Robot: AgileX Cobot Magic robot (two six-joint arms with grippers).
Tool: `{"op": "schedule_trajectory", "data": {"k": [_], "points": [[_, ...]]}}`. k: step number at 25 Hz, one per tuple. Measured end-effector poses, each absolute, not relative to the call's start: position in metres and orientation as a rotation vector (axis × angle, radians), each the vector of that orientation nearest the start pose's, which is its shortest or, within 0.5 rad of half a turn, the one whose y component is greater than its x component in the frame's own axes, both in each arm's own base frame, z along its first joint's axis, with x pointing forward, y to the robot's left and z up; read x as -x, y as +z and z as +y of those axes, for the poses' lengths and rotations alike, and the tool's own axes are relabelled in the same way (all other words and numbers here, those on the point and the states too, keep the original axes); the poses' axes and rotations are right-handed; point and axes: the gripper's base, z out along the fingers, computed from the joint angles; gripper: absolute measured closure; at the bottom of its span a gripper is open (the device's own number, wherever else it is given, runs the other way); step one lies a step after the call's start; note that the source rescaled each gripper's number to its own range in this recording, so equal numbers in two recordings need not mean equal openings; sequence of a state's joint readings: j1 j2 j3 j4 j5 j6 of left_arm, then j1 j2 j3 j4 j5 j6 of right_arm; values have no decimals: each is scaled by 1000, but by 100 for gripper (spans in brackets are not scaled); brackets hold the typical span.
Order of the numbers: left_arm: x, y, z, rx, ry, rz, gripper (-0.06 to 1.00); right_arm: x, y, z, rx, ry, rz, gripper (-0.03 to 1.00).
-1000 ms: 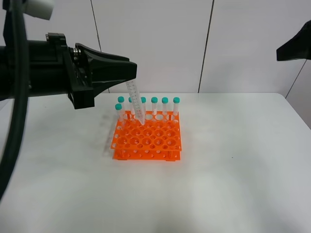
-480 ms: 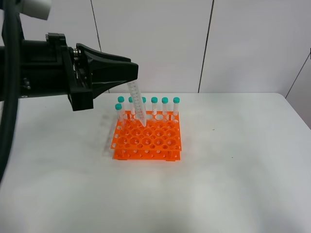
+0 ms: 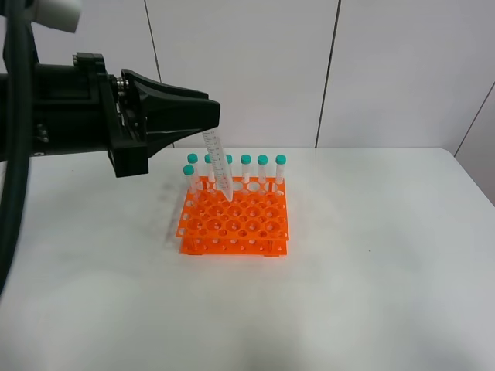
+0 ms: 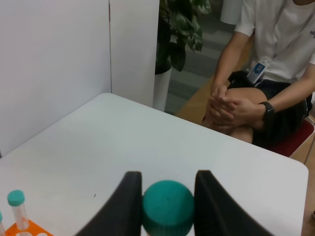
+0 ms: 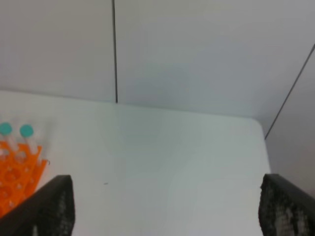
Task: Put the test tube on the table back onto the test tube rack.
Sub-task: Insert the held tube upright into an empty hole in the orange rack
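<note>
Large plain white matte table [image 3: 387,270]: bare surface along the whole near edge and out to the right edge. The rounded far-right corner is unobstructed.

Black left gripper [image 3: 207,117] comes in from the left, high over the table's far-left part. Its jaws are clamped on the teal cap [image 4: 168,209] of a slim clear graduated test tube [image 3: 218,164].

Black right gripper [image 5: 167,211]: fingers spread wide with nothing between them, above the table's right side. It's outside the high camera's view.

Bright orange plastic test tube rack with a grid of round holes [image 3: 236,224] sits left of centre, nearer the far edge. It's well apart from every table edge, with room on all sides.

Other teal-capped tubes [image 3: 262,170] stand upright along the rack's far row. One more [image 3: 189,179] stands a row nearer, at the left end. The remaining holes look empty.

The held tube hangs tilted, cap end leaning left. Its conical tip is well above rack level, and only overlaps the rack in the high camera's view.
</note>
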State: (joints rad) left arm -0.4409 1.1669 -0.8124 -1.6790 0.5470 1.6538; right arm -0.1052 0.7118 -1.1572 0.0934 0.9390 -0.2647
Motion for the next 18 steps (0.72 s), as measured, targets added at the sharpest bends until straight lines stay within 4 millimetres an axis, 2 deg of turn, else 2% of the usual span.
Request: {"op": "schedule_trajectory", "data": {"k": [7, 12, 15, 18], "points": [[-205, 337, -149, -746, -826, 1658, 94, -46, 450, -1, 141, -185, 1922, 4], [-205, 337, -149, -746, -826, 1658, 94, -17, 443, 1, 107, -171, 1916, 4], [-205, 337, -149, -749, -823, 1656, 94, -8, 425, 2, 91, -161, 1927, 4], [-205, 337, -149, -751, -821, 1654, 94, -8, 389, 1, 72, -149, 1997, 4]]}}
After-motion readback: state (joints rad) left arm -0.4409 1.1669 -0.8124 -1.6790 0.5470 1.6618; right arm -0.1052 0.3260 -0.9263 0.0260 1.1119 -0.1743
